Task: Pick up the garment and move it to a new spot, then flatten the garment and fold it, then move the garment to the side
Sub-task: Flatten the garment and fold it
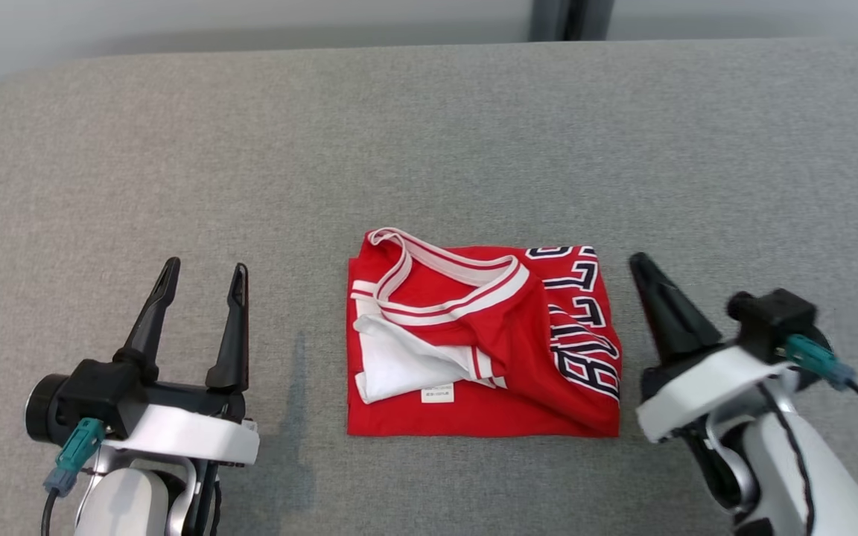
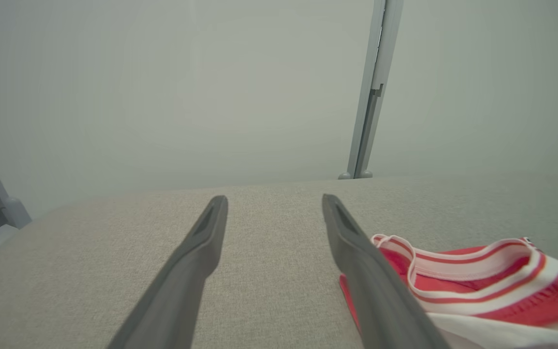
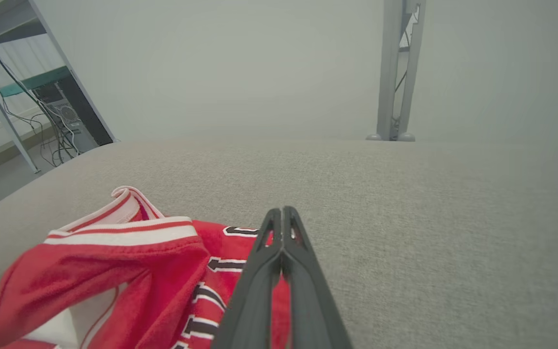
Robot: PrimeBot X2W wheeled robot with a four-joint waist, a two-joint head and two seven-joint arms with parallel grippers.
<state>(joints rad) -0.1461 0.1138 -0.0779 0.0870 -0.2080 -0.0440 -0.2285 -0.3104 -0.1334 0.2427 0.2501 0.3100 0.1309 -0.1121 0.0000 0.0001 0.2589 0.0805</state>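
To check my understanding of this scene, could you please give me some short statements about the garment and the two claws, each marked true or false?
1. The red garment lies folded on the grey surface. True.
2. The left claw is shut. False: its fingers stand wide apart.
3. The right claw grips the garment. False: it is shut on nothing, beside the garment.
4. A white label shows on the garment. True.
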